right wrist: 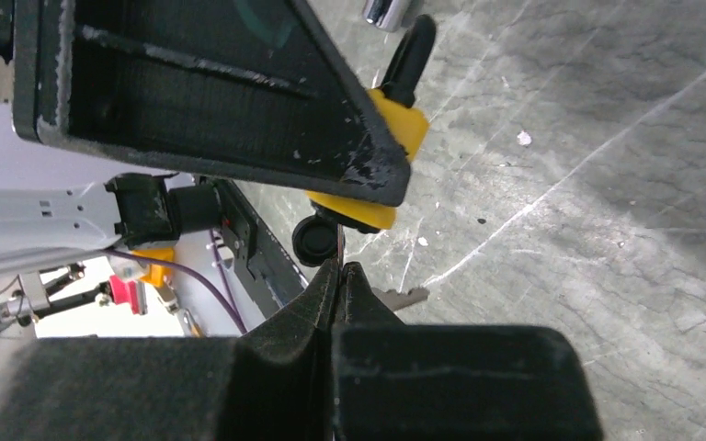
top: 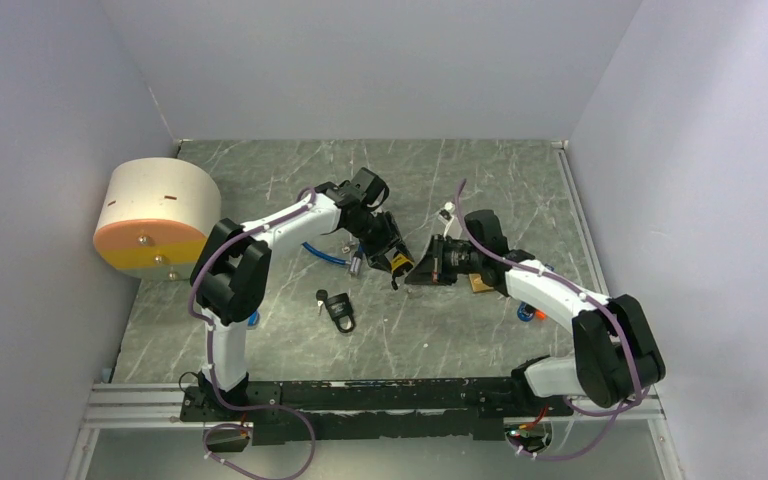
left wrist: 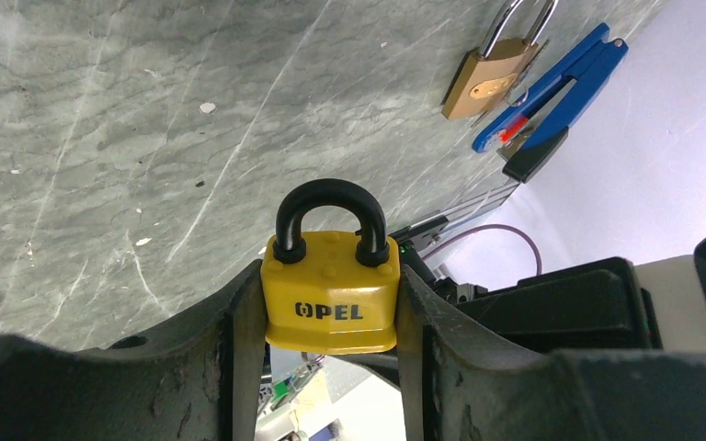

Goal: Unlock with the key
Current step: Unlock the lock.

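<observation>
My left gripper [top: 390, 258] is shut on a yellow padlock [left wrist: 331, 303] marked OPEL, with a black shackle, and holds it above the table. The padlock sits squarely between the two fingers [left wrist: 234, 349] in the left wrist view. My right gripper [top: 415, 272] is right next to it, just under the padlock's bottom [right wrist: 358, 209]. Its fingers [right wrist: 313, 303] are pressed together on a key. The key shows edge-on as a thin line going up from the fingertips towards the padlock. I cannot tell whether the key touches the keyhole.
A black padlock with a key [top: 338, 308] lies on the marble table in front of the left arm. A brass padlock [left wrist: 489, 81] and a blue clip [left wrist: 552, 92] lie near the right arm. A round white and orange box [top: 155, 215] stands at the far left.
</observation>
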### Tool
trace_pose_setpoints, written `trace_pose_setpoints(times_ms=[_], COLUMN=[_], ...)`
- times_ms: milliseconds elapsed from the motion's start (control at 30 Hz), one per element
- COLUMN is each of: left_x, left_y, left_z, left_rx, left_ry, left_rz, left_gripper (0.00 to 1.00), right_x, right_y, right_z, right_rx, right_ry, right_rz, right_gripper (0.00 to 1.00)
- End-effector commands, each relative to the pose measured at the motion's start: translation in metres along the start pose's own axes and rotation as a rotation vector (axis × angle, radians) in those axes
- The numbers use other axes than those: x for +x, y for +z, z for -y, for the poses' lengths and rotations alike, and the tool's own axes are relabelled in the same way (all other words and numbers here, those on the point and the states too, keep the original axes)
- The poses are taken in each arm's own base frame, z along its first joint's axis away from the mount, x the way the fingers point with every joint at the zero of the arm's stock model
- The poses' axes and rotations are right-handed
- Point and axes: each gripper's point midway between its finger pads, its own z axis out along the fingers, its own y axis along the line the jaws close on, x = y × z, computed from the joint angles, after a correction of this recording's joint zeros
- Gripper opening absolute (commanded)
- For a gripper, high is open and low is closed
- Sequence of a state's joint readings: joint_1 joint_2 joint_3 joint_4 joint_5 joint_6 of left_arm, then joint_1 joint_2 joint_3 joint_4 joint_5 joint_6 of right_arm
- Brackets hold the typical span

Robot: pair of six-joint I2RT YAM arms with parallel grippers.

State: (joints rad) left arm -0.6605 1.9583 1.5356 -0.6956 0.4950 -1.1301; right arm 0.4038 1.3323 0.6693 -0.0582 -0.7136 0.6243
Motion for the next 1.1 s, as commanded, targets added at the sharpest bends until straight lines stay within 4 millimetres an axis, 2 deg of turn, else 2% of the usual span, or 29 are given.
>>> trace_pose_setpoints(times_ms=[0,67,433,633,867,1067], left_x=[0.005,0.006,0.004,0.004,0.006,0.009], left_y=[-0.017,-0.015,-0.014,-0.014,-0.012,-0.01], left_z=[0.03,0.03,0.033,0.03,0.032,0.031], left_rx=[0.098,0.107,0.119,0.11,0.116,0.101], left_ry=[0.039,0.031,0.036,0.038,0.027,0.03], left_rz=[-0.01,-0.023,-0.021,-0.007,-0.004,-0.013], left_gripper=[0.1,0.1,0.07,0.04,0.03,0.03], right_x=[-0.019,-0.025,-0.03,-0.041,-0.047,-0.063], right_y=[-0.003,-0.005,0.001,0.003,0.012,0.015], right_z=[-0.001,-0.004,0.005,-0.002,0.005,0.01], right_rx=[-0.009,-0.022,-0.008,-0.02,0.034,0.09], right_ry=[0.0,-0.018,0.047,0.105,0.26,0.32], right_rz=[0.065,0.09,0.062,0.067,0.03,0.07], right_gripper=[0.0,0.0,0.0,0.0,0.0,0.0])
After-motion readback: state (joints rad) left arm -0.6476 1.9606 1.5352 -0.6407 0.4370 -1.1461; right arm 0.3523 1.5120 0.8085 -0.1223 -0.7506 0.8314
